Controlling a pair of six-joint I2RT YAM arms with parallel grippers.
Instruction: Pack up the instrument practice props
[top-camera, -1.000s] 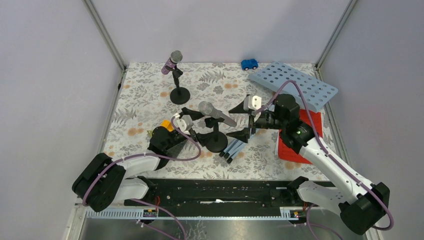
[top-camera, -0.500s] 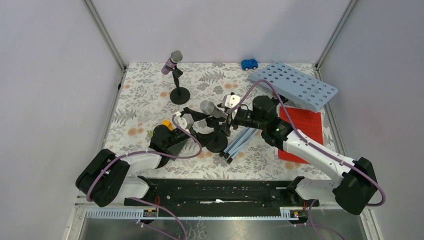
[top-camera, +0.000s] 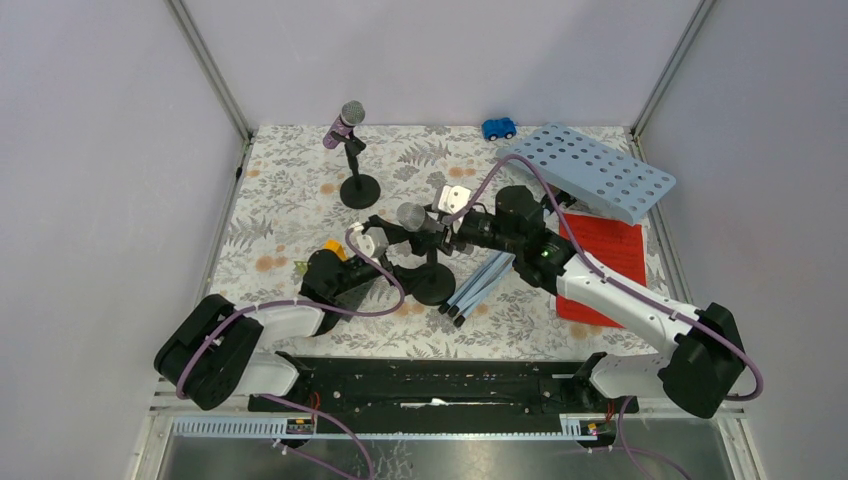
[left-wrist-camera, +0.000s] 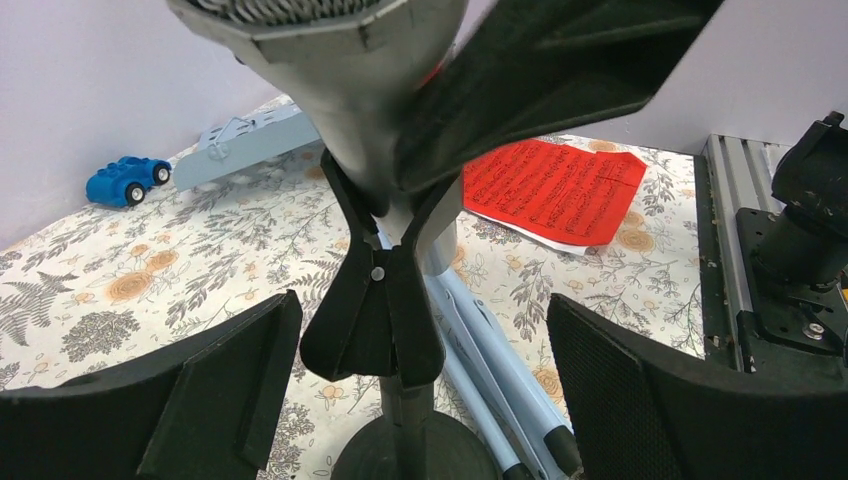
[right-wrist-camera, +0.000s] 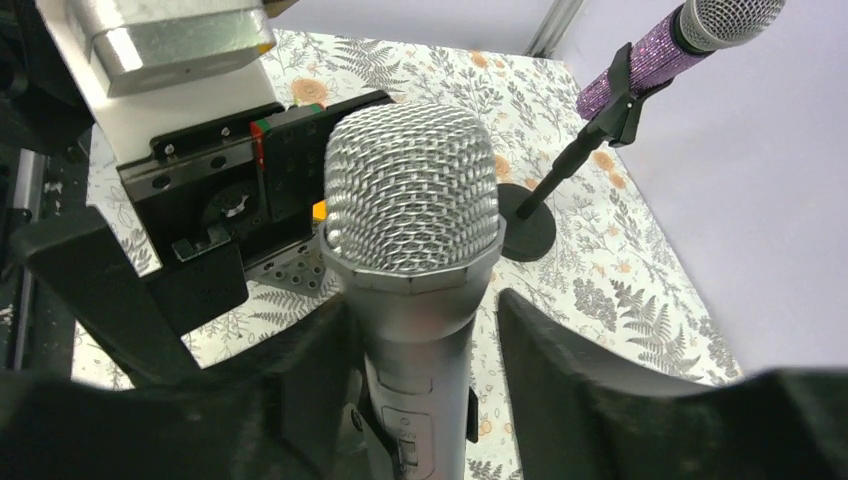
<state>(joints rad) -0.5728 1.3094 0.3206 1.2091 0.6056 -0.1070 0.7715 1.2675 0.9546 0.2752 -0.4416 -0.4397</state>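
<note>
Silver microphone sits between my right hand's parted fingers, not yet clamped; my left hand gapes wide around its black mount.

Right arm's fingers swung left, reached the silver mesh-headed microphone on its black round-based stand, narrowed on either side of its body, uncovered more of the red music sheet and the pale-blue tripod legs

Silver microphone; purple microphone (glittery, seemingly); red music sheet; floral tablecloth.
</note>
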